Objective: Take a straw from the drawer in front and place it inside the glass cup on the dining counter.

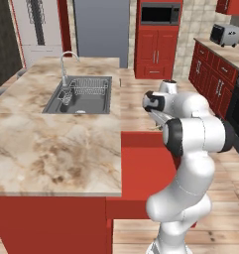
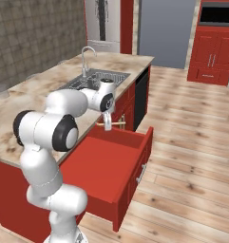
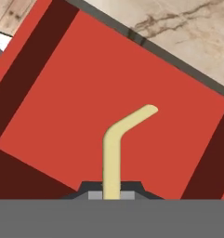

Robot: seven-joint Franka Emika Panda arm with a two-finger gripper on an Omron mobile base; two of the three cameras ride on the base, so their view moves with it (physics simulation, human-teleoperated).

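Clenched two-finger gripper [image 2: 108, 124] pinching thin pale yellow-tan straw [image 3: 114, 153] above open red drawer [image 2: 117, 163]; risk of slipping or twisting, given slim grip, during swing left.

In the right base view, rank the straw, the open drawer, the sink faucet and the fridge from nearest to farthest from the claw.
1. The straw, clamped in the claw, sticking out sideways.
2. The drawer, pulled open just below the claw.
3. The faucet, behind the claw on the dining counter.
4. The fridge, at the far wall.
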